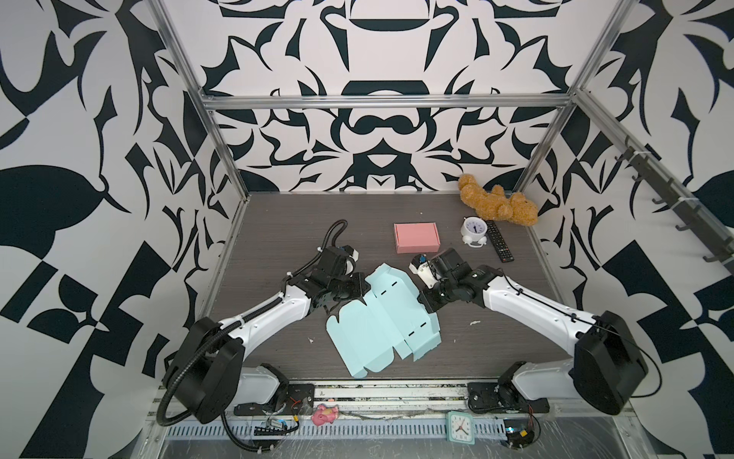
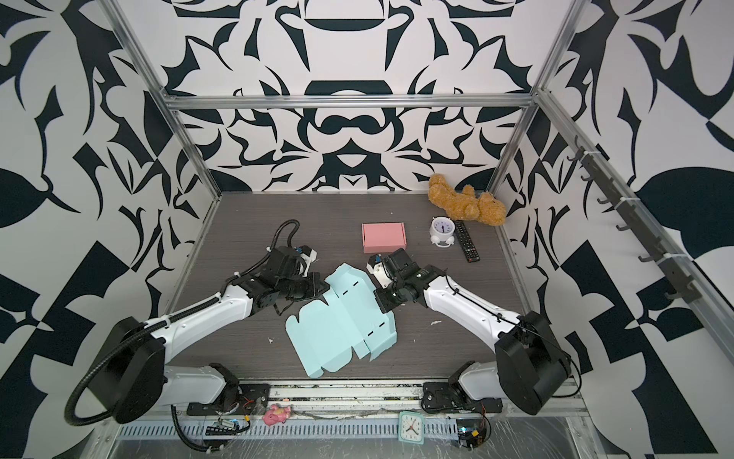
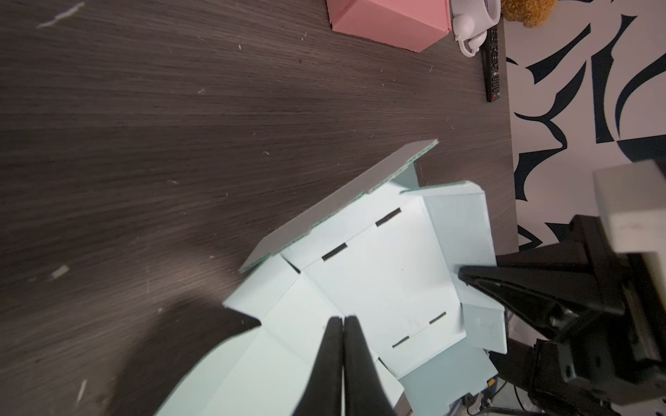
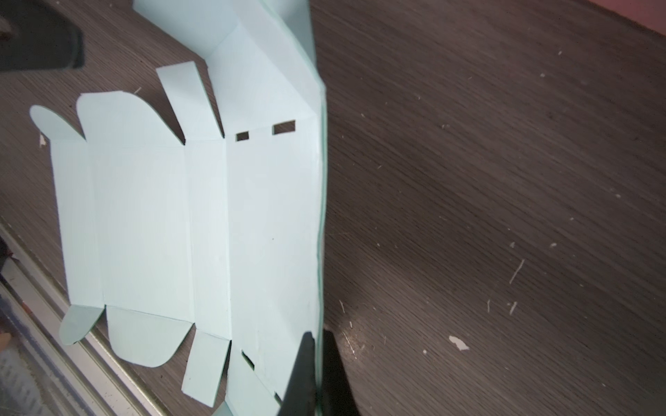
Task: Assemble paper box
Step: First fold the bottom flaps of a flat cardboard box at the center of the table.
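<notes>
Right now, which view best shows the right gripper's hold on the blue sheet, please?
Right wrist view: the right gripper pinches the blue sheet at its upturned edge. Both top views show it small; the left wrist, side-on.

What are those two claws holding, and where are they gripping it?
Right gripper pinches the raised long edge of the pale blue box blank. Left gripper is shut at its opposite side; whether it grips cardboard is unclear.

Left end effector and right end effector both pinched closed.
</notes>
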You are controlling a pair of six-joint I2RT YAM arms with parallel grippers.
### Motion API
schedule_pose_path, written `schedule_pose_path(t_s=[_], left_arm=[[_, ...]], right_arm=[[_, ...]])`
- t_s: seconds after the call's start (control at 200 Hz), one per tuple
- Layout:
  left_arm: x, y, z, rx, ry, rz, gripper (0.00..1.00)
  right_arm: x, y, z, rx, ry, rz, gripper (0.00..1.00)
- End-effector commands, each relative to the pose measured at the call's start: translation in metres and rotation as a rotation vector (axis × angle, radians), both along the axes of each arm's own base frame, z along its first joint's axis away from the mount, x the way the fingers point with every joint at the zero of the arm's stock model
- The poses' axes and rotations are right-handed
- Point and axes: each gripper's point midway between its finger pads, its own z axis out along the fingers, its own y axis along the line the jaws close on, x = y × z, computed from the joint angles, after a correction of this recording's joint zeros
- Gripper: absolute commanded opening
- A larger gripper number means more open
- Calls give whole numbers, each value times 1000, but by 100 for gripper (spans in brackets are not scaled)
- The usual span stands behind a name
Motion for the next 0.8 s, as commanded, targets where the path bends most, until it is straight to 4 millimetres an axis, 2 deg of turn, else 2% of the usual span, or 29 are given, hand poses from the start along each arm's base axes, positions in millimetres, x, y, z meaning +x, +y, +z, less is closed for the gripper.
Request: schedule_pose_path(t_s=[0.0, 0.16, 0.395, 0.62, 0.795], left_arm=[[20, -12, 12, -49, -61, -25, 8], [44, -21, 6, -60, -62, -21, 8], [64, -31, 16, -51, -112, -47, 10], [57, -44, 22, -76, -126, -121, 12], [35, -52, 18, -51, -118, -184, 13]], right_arm=[[7, 8, 15, -5, -57, 34, 0], [8, 13, 16, -7, -61, 46, 0], [8, 16, 18, -6, -72, 54, 0], [12, 19, 17, -17, -83, 51, 0], [14, 21, 21, -31, -105, 54, 0]])
